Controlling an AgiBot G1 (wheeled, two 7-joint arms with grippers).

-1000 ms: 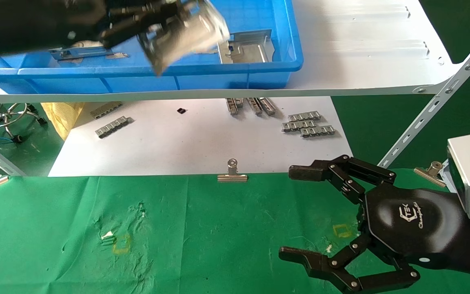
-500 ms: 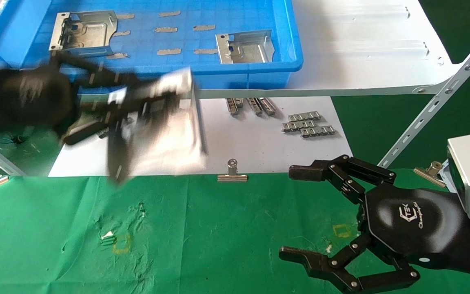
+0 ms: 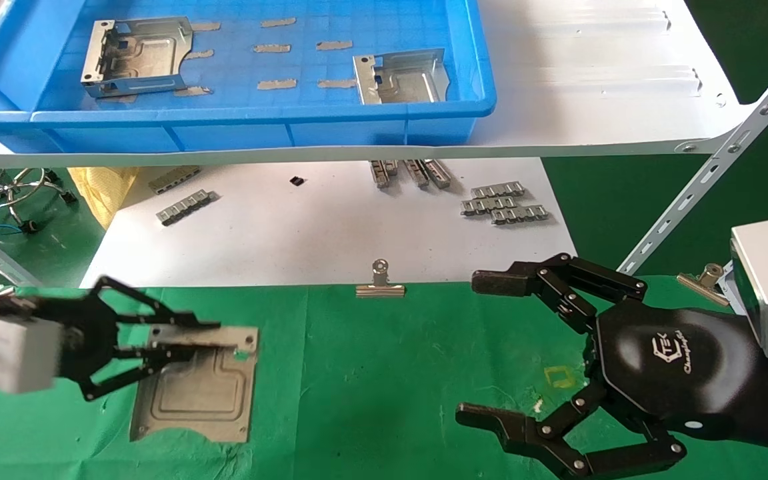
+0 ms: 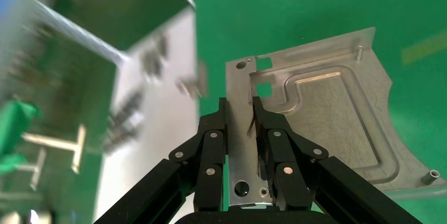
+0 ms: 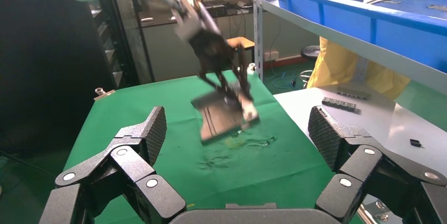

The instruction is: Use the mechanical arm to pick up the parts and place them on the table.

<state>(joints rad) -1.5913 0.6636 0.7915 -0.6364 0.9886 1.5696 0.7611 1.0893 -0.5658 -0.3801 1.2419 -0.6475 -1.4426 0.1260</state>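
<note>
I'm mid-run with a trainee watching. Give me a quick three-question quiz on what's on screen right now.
1. True or false: the left gripper is shut on a part over the green table.
2. How many parts remain in the blue tray?
3. The right gripper is: A) open and empty above the table, B) holding a part, C) reaching into the tray.

Key:
1. True; its fingers pinch the plate's flange.
2. Two: one at the tray's left, one at its right.
3. A.
</note>
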